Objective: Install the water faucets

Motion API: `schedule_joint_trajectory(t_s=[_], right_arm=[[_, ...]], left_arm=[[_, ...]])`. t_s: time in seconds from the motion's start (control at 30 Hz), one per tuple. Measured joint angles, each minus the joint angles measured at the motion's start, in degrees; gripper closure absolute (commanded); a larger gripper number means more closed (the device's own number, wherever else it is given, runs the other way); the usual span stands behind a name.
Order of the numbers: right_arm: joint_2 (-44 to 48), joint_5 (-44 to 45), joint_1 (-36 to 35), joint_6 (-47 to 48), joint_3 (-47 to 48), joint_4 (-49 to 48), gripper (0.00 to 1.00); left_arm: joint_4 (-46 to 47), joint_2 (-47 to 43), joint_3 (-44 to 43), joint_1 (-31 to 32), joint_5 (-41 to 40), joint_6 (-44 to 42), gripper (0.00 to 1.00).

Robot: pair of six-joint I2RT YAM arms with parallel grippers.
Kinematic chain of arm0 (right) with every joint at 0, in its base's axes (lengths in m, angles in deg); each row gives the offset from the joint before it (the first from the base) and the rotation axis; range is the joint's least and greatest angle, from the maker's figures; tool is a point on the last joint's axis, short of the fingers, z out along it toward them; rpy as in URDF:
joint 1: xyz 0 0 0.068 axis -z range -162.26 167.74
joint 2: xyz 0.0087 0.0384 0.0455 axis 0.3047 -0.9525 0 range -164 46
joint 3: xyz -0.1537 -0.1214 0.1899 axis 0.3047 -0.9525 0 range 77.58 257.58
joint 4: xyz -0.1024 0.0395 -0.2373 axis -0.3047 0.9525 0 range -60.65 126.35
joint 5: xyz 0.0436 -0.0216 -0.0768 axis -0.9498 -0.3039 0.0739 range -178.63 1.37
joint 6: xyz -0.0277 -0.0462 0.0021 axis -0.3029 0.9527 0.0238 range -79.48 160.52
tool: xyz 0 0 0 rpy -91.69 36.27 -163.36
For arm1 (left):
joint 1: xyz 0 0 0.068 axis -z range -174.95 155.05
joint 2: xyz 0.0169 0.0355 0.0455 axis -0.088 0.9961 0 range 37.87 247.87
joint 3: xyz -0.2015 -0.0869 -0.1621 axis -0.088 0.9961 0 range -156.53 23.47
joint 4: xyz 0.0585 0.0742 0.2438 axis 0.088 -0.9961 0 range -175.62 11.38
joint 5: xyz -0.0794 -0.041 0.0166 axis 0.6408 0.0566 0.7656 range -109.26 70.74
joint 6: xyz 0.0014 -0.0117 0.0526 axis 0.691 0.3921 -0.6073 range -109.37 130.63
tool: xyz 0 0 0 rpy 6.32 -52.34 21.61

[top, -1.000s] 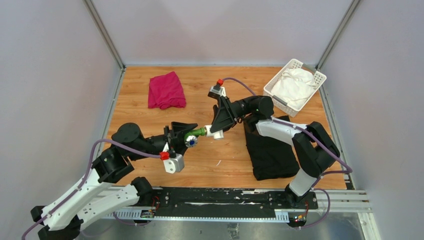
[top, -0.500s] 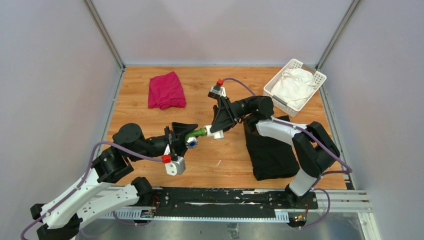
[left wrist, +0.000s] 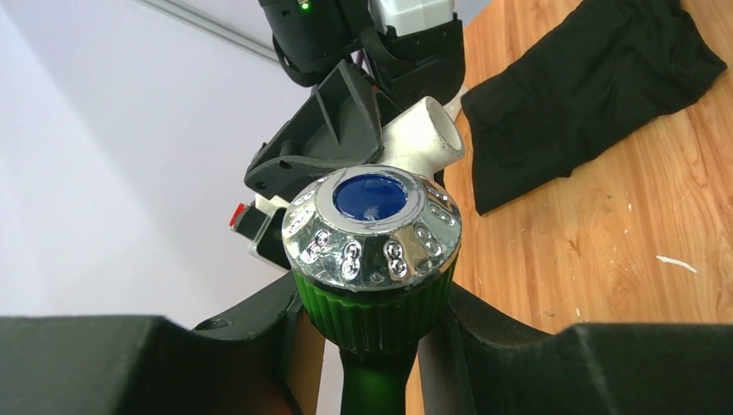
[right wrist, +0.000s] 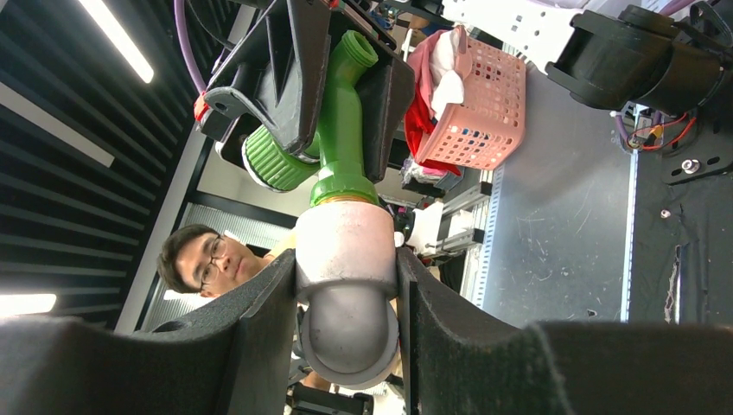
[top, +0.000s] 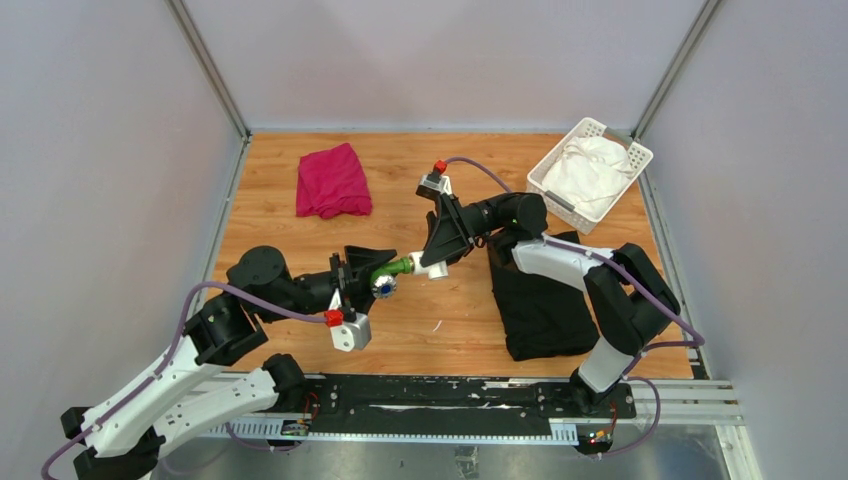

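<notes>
One ribbed green tap (right wrist: pixel 341 130) meets a smooth white elbow (right wrist: pixel 346 251).

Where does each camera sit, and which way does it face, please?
Top external: above and behind the bases, looking down on the table; both whole arms show.
Left wrist: on the left arm, facing the green tap; its jaws clamp it.
Right wrist: on the right arm, facing the white fitting; its jaws clamp that.
Shared: both wrists see tap and fitting.
</notes>
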Motion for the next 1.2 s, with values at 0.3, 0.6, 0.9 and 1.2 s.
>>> schedule_joint_trajectory(t_s=[0.3,0.6,0.9,1.2], right_arm=[[-1.40,-1.97,0.61,-0.76,-0.17,-0.09,1.00],[-7.78,-5.64,1.97,-0.70,-5.29,0.57,1.00],[-7.98,-5.51,2.08,-0.70,-7.10,1.25,1.00],[-7.58,-4.46,2.05,-0.68,-7.67,1.18,1.00]], left_arm=[[3.02,0.02,3.76,-0.04,-0.70,4.92,1.00],[12.63,1.57,16.68,-0.17,-1.36,17.46,1.00],[23.12,3.61,21.35,-0.17,-0.57,26.95,1.00],[24.57,4.46,21.35,-0.17,-0.66,26.82,1.00]])
